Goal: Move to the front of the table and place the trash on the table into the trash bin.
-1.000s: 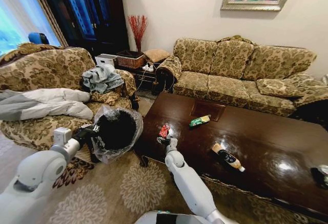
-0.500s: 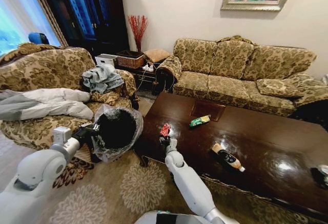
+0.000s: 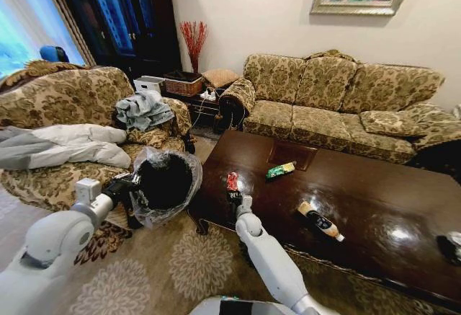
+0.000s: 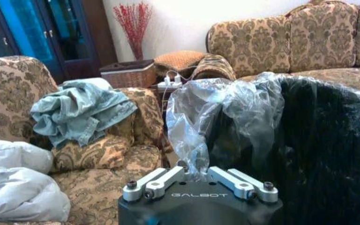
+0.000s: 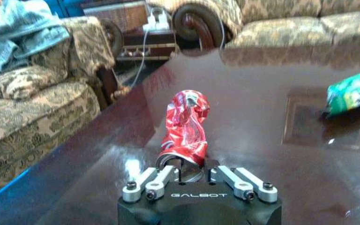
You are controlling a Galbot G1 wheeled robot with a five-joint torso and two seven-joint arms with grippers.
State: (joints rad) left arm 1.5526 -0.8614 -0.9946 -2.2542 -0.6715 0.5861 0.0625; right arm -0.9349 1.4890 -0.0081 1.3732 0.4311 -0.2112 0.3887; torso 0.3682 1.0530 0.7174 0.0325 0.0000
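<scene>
two grippers: right gripper (image 5: 191,172) clasps red can (image 5: 185,126), green wrapper (image 5: 355,92) nearby.

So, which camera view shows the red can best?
The right wrist view: the crushed red can stands large and central, its end between the right gripper fingers. The head view shows it small at the table edge. The left wrist view faces the trash bin instead.

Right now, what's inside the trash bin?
The trash bin, which the left gripper holds by its rim, shows a dark interior behind its clear bag. No trash visible; its bottom is hidden.
</scene>
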